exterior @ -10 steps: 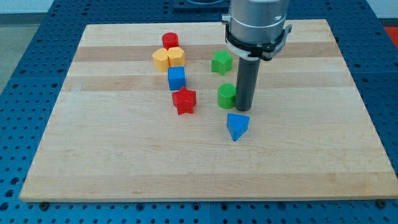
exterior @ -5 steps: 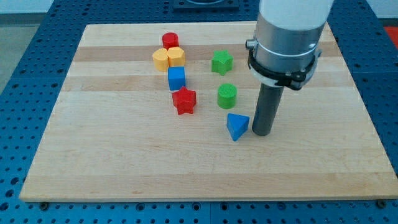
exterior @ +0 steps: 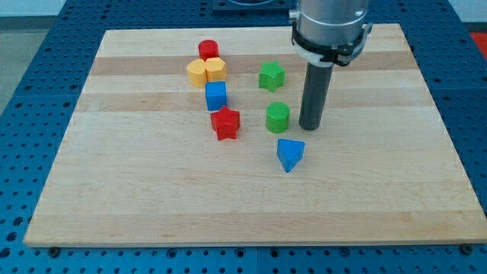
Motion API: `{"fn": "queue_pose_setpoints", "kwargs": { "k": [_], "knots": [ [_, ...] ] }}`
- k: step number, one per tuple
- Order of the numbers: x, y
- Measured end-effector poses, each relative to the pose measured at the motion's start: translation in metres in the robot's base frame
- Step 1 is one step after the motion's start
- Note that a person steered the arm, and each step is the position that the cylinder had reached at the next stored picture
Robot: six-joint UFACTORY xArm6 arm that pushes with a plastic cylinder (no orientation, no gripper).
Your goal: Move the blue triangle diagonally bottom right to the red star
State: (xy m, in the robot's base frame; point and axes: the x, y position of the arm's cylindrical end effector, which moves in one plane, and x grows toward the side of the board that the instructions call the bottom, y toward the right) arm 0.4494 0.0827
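Observation:
The blue triangle [exterior: 290,154] lies on the wooden board [exterior: 152,198], right of centre. The red star [exterior: 225,122] lies to its upper left, about a block's width of board between them. My tip [exterior: 310,127] stands above and slightly right of the blue triangle, apart from it, and close to the right of the green cylinder [exterior: 278,117]. The rod rises to the grey arm body at the view's top.
A blue cube [exterior: 216,96] sits just above the red star. Two yellow blocks [exterior: 206,71] and a red cylinder [exterior: 208,50] cluster above it. A green star-shaped block [exterior: 271,75] lies above the green cylinder.
My tip swung from beside the green cylinder down to the blue triangle's right side, then back up beside the green cylinder. The blue triangle has barely moved.

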Motion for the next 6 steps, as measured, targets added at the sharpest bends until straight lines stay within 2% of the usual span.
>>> {"fn": "queue_pose_setpoints", "kwargs": {
  "k": [2,6],
  "knots": [
    [0.037,-0.006],
    [0.041,-0.013]
  ]
}}
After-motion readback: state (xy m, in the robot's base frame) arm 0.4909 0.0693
